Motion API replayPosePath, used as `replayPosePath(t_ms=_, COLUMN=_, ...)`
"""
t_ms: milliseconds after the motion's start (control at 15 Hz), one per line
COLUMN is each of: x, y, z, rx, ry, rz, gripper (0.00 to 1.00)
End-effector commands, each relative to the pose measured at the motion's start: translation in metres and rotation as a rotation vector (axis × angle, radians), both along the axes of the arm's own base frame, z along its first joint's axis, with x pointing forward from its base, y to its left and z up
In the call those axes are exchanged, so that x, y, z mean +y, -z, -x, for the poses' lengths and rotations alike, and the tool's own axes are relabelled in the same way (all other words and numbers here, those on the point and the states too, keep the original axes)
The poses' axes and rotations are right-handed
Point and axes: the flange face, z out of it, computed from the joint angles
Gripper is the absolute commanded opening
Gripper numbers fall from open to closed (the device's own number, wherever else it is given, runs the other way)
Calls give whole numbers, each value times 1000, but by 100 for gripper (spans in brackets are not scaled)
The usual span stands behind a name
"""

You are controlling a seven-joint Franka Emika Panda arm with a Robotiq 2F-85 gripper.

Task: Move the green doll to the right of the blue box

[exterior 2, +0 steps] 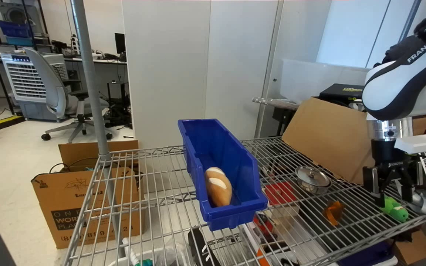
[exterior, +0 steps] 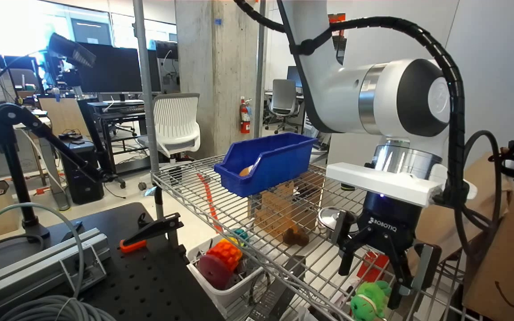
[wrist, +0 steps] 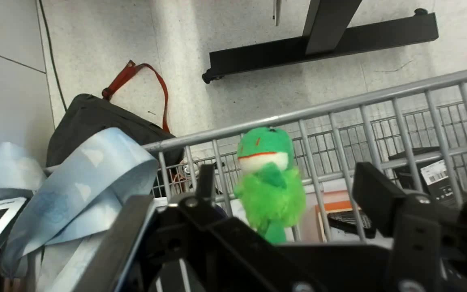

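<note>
Fingers (wrist: pixel 373 194) of the black, jointed, two-finger Robotiq pincer (wrist: pixel 282 178) are held spread, with nothing pinched between them. Below the tips, the small bright-green plush doll (wrist: pixel 272 188) is found lying on the grey wire-grid desk (wrist: pixel 399 91), head at the edge rail (wrist: pixel 326 108); in the wrist view it is framed by the two fingers, somewhat nearer the left-hand one of that picture. Its long axis is pointed toward the rail and set roughly across the line along which the fingers would be closed, so its narrow width is offered to them. A straight lowering with a slight centring shift is judged to be called for next; how much drop is left cannot be told. Care may be needed with the curled pale-blue strip (wrist: pixel 79 182) patterned with white clouds, by which the pincer is neighboured on one side. Well apart, farther along the desk, the long royal-blue plastic bin (exterior: pixel 283 166) with a sloped front is seen, with a tan, pale-striped, loaf-shaped thing (exterior 2: pixel 218 188) held inside. Since the doll is already shown to the bin's right in both exterior views, a spot nearer the bin is presumed to be meant.
</note>
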Motion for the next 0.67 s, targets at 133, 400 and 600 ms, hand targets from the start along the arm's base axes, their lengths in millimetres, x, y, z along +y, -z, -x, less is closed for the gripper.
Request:
replayPosePath(t_ms=133, x=-12, y=7, z=-11, rx=10, ry=46, rz=45, gripper=39)
replayPosePath(t_ms=400, x=-9, y=0, z=-14, rx=16, ry=53, rz=50, gripper=8)
replayPosePath(t_ms=600, x=12, y=-35, z=-25, rx=-59, ry=2, rz=33, gripper=0)
